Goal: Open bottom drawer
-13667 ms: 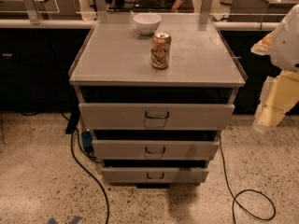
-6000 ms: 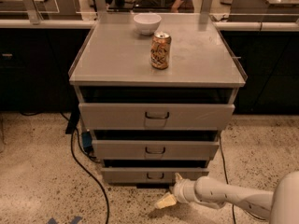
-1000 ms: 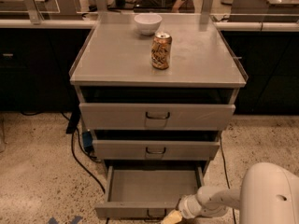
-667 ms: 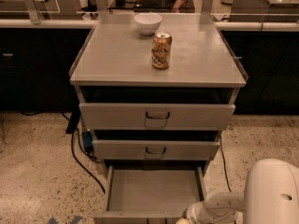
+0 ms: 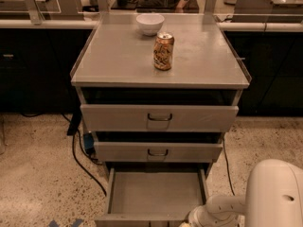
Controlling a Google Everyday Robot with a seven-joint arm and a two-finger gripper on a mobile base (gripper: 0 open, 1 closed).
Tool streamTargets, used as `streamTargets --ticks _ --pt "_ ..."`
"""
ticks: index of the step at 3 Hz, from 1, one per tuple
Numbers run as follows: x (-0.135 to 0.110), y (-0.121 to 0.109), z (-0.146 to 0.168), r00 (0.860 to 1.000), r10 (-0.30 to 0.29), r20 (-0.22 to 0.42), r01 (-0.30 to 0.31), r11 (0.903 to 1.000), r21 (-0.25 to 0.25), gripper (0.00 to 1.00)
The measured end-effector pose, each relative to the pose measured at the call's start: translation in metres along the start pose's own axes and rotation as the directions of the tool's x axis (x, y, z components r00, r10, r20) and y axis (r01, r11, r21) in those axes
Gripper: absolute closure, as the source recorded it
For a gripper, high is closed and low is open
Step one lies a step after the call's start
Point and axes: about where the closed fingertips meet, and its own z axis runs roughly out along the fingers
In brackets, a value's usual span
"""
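Bottom drawer (image 5: 156, 194) stands well out under the counter (image 5: 118, 56), tray bare, my claw (image 5: 189, 220) low at its front right, presumably for the handle; clamped or not, I cannot tell.

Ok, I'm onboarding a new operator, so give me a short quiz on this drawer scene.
1. True or false: the bottom drawer stands open.
2. What stands in front of the white bowl on the cabinet top? A) drink can B) mug C) bottle
3. Fill in: the gripper sits at the view's lower edge, by the front of the ___ drawer.
Key: 1 true; 2 A; 3 bottom.
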Motion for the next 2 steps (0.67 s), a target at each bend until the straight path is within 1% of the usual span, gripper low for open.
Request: streamTargets --ticks 1,2 --pt "0.0309 0.0105 -0.0152 0.994 0.005 -0.112 -0.003 0.9998 0.021 0.00" --pt "0.0261 0.0075 -0.0168 0.994 0.005 -0.112 -0.003 0.9998 0.021 0.00"
